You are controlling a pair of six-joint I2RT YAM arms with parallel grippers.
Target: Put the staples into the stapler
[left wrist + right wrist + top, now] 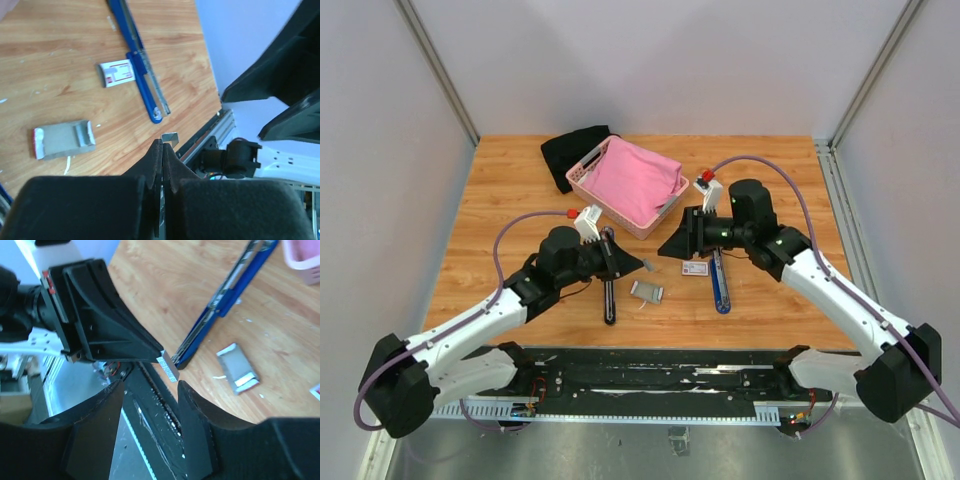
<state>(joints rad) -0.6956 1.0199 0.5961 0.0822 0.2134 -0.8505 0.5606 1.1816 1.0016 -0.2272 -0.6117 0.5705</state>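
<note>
Blue stapler [721, 285], silvery-grey staples [168, 368], white red-printed carton [696, 268], pink basket [603, 210], black cloth [570, 150], orange wood-grain table [500, 220].

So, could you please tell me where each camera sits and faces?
Top external: above, behind the bases, looking down on the table; left arm and right arm show.
Left wrist: on left arm, facing blue stapler; left end effector shut on staples.
Right wrist: on right arm, facing left arm; right end effector open.
Both wrist views share the staples.

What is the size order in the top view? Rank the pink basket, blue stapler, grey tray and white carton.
1. pink basket
2. blue stapler
3. grey tray
4. white carton
</note>
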